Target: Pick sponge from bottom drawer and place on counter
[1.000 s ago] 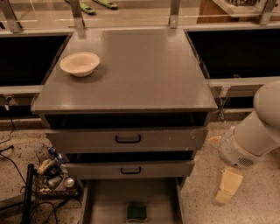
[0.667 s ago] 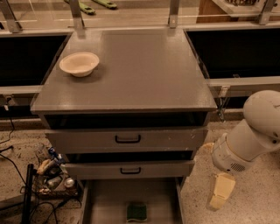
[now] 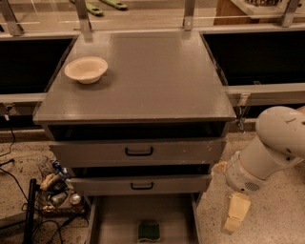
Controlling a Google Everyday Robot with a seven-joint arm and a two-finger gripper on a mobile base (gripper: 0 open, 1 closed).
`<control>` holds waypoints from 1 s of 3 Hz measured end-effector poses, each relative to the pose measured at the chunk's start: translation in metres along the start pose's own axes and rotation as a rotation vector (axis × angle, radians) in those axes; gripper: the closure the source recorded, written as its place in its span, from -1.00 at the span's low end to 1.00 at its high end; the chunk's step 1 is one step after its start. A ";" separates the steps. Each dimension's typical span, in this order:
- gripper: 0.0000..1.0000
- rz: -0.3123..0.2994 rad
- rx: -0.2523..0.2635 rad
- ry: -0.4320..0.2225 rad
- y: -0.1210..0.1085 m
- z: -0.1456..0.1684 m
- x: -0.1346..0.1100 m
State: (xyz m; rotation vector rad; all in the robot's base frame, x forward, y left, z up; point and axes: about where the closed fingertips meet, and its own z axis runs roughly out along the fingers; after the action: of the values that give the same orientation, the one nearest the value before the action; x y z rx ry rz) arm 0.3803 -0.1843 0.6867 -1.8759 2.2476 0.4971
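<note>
Camera view, starting at 8 o'clock: a heap of clutter [image 3: 56, 187] sits on the speckled floor [image 3: 274, 221] beside a black post [image 3: 29, 209], too tangled with cables to make out piece by piece. Above it, at 10 o'clock on the counter [image 3: 157, 81], a cream bowl [image 3: 86, 69] stands upright near the left edge. Two green objects [image 3: 97, 9] at 12 o'clock are cut off by the top border.

Below the matte grey slab, the two upper drawers [image 3: 138, 151] each stand slightly ajar, with a black handle on each front. The bottom drawer [image 3: 119, 214] is pulled out far; its front is cut off by the lower border. The sponge [image 3: 148, 231] lies flat on its floor at 6 o'clock, dark green face up, apart from both side walls; its near edge is almost at the border.

At 4 o'clock the white arm [image 3: 269, 152] runs out past the right border, so its base is hidden. The gripper [image 3: 236, 213] hangs below it over the floor, outside the drawer's right wall, at about 3 o'clock from the sponge and well apart from it. Whether the claw is wide or narrow cannot be told.

Against a second ago, the gripper has drifted lower and toward 9 o'clock, nearer the cabinet; sponge and bowl have not moved.

Dark recesses [image 3: 252, 55] flank the cabinet under metal rails [image 3: 262, 90].
</note>
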 end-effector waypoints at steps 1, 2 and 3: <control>-1.00 0.030 0.023 0.039 -0.001 0.011 0.002; -1.00 0.099 0.055 0.091 -0.010 0.042 0.017; -1.00 0.100 0.051 0.082 -0.011 0.045 0.017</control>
State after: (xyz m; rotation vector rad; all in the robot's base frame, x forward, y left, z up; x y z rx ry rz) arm 0.3842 -0.1859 0.6374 -1.7977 2.3916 0.3803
